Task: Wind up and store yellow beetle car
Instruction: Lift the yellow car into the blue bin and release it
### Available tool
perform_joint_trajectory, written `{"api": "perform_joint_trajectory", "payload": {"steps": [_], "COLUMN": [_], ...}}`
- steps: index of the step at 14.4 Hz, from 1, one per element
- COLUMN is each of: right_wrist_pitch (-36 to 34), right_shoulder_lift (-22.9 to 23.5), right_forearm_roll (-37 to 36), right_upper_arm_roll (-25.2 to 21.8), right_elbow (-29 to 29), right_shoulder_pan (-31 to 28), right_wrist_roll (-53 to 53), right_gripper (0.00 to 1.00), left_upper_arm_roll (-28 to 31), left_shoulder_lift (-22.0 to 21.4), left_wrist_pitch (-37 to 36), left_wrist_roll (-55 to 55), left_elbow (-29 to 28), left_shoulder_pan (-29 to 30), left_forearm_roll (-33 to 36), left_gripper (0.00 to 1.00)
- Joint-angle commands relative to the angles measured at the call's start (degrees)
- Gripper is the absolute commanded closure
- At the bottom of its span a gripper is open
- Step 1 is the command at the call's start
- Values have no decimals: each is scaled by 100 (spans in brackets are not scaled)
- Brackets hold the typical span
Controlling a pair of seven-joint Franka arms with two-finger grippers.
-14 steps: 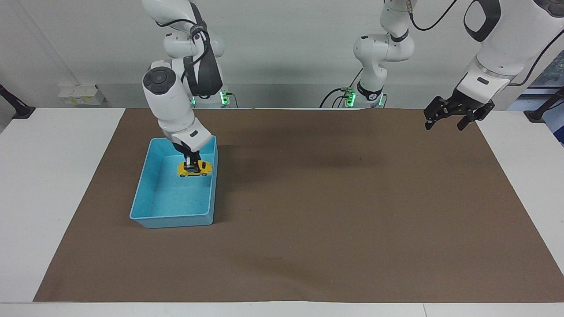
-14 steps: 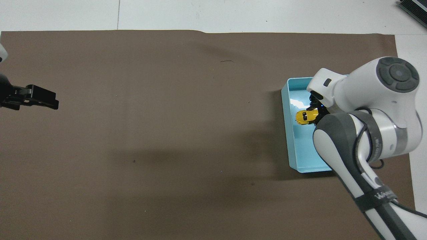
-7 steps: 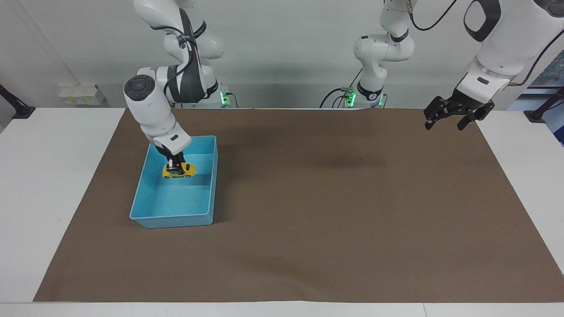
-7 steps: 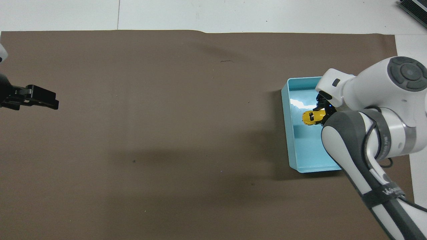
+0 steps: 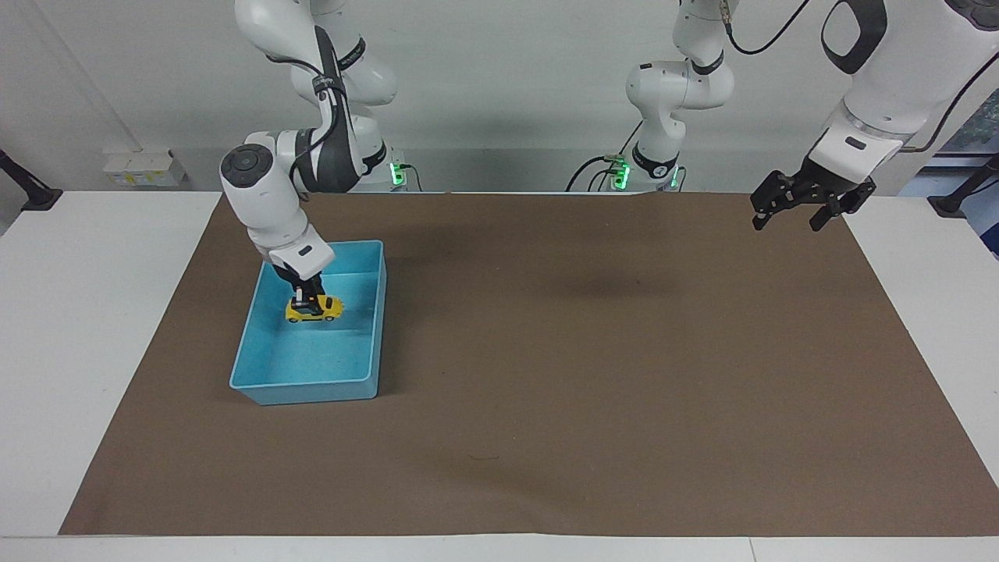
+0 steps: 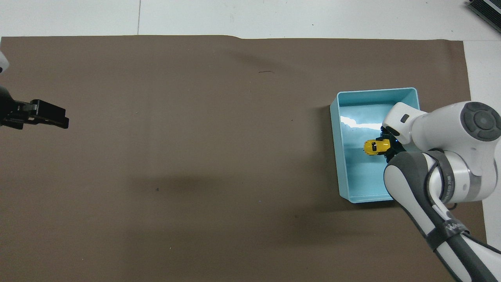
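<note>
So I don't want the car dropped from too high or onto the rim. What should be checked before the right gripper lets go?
1. Yellow beetle car held in right gripper, fingers shut on it: ok.
2. Car inside the blue bin outline, away from its walls: ok.
3. Wheels touching the bin floor: cannot tell.
4. Car roughly level, wheels down: ok.
5. Left gripper open, waiting over the mat's edge at its own end, away from the bin: ok.
</note>
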Motion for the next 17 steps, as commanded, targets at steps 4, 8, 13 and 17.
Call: {"api": "perform_joint_trajectory", "payload": {"steps": [4,8,13,17], "right_wrist_pitch": [591,1015,910,157], "right_shoulder_lift": [52,157,237,193], "right_forearm_roll": [-77,-86,-77,28], "right_upper_arm_roll": [60,60,69,113], "right_elbow": [-438,-737,-606,-89], "right_shoulder_pan": [-106,-79,-27,-9], "right_wrist_roll": [-2,6,173,567], "right_gripper": [100,100,0,0], "left_upper_arm_roll": [-46,-46,-46,-46], "left_shoulder_lift": [-112,-112,-112,-112], "left_wrist_pitch": [-51,-51,-51,-51], "left_wrist_roll": [-45,-45,-45,-45], "left_elbow": [-77,-77,-68,-77], "left_shoulder_pan": [79,79,79,79], "left_forearm_roll": [-64,-64,-64,-64], "left_gripper": [0,0,0,0]}}
